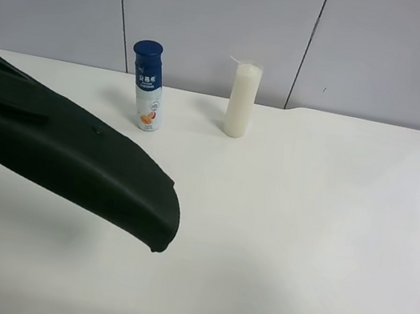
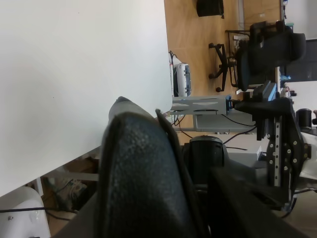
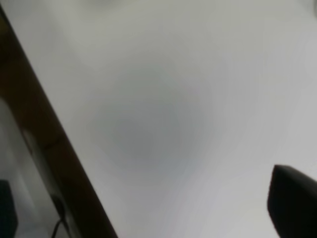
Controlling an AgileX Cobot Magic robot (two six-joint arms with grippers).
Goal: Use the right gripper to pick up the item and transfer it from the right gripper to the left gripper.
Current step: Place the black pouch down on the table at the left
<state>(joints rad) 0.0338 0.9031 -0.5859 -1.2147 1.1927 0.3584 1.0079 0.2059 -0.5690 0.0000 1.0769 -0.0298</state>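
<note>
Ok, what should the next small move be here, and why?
Probably just hold the item steady in the left pincer: it hangs above the table, filling the left wrist view, while the right pincer looks empty, so the transfer seems done.

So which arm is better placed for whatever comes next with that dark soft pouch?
Left, probably. The dark green-black soft pouch fills the left wrist view and hangs clear of the white table; the right wrist view shows only that table between wide-apart jaws.
</note>
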